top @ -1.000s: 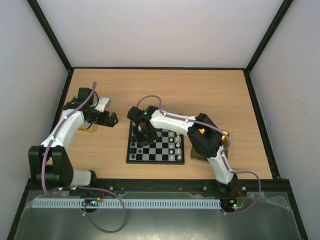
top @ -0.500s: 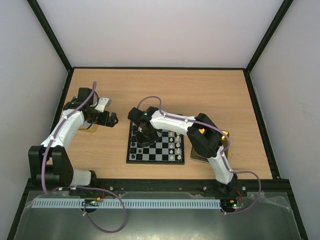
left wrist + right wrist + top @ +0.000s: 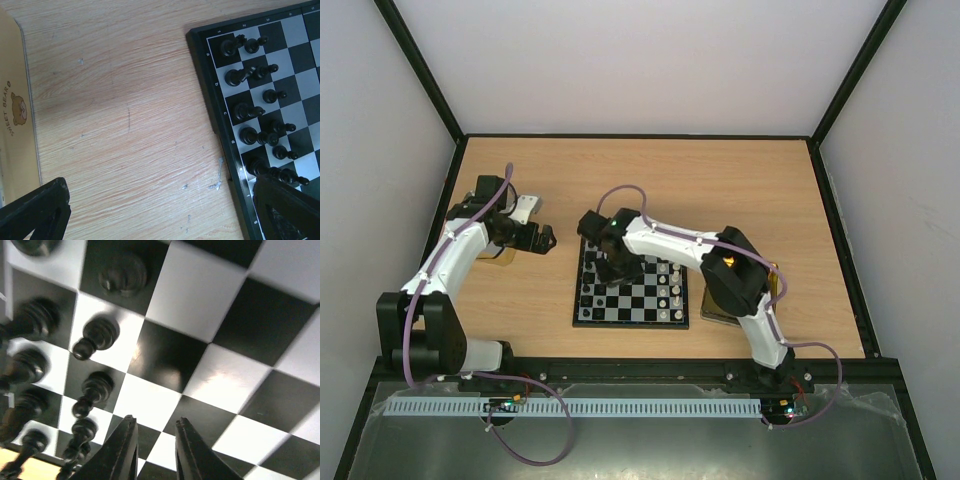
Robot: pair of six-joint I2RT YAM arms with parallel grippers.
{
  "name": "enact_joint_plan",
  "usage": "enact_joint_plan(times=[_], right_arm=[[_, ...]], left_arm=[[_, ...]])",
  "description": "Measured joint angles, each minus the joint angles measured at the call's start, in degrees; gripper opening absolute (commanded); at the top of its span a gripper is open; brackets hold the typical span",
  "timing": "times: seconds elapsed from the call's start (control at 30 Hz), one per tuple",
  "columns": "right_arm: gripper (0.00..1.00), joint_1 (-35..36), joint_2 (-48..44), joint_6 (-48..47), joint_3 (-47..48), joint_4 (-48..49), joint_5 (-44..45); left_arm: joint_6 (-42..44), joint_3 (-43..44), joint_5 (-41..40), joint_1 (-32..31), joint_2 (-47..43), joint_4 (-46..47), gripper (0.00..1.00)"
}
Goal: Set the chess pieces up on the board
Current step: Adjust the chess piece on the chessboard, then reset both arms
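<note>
The board (image 3: 645,297) lies in the middle of the table. Black chess pieces (image 3: 588,285) stand in its two left columns and white pieces (image 3: 671,292) in its right columns. My right gripper (image 3: 611,264) hovers low over the board's left part; in the right wrist view it (image 3: 155,420) is slightly open and empty above bare squares, with black pieces (image 3: 95,337) to its left. My left gripper (image 3: 544,238) is wide open and empty over bare wood left of the board. In the left wrist view it (image 3: 160,215) shows the board's edge (image 3: 212,105) and black pieces (image 3: 250,110).
A gold tin part (image 3: 501,256) lies under the left arm and also shows in the left wrist view (image 3: 15,100). Another gold tin part (image 3: 772,283) lies under the right arm, right of the board. Black-framed walls enclose the table.
My right gripper has shifted slightly toward the far side over the board's left part. The left arm has hardly moved.
</note>
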Motion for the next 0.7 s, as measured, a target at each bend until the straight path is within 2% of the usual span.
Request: enact_joint_plan(times=[0.07, 0.13, 0.23, 0.3, 0.47, 0.57, 0.7], right_arm=[[0.52, -0.85, -1.22, -0.52, 2.19, -1.95, 1.84], [0.71, -2.78, -3.65, -1.09, 5.66, -4.70, 4.13], [0.86, -6.45, -8.63, -2.10, 10.34, -7.26, 7.23], [0.90, -9.09, -13.14, -2.99, 12.26, -8.31, 9.31], [0.91, -11.63, -21.77, -3.26, 10.32, -9.55, 11.65], [0.91, -11.08, -25.79, -2.95, 4.52, -9.16, 11.13], [0.91, -10.73, -31.98, -1.88, -6.73, -6.97, 10.51]], left_arm=[[0.31, 0.09, 0.09, 0.00, -0.02, -0.44, 0.99], [1.03, 1.11, 0.42, 0.00, -0.02, -2.14, 0.99], [2.43, 6.10, 1.66, 0.00, 0.15, -6.32, 0.99], [3.98, 11.89, 2.91, -0.02, 0.63, -9.27, 0.99], [8.46, 24.98, 4.87, -1.77, 1.77, -16.11, 0.99], [10.60, 28.72, 4.92, -6.93, 1.64, -20.35, 0.99], [12.35, 27.61, 5.66, -16.55, 0.63, -24.74, 0.99]])
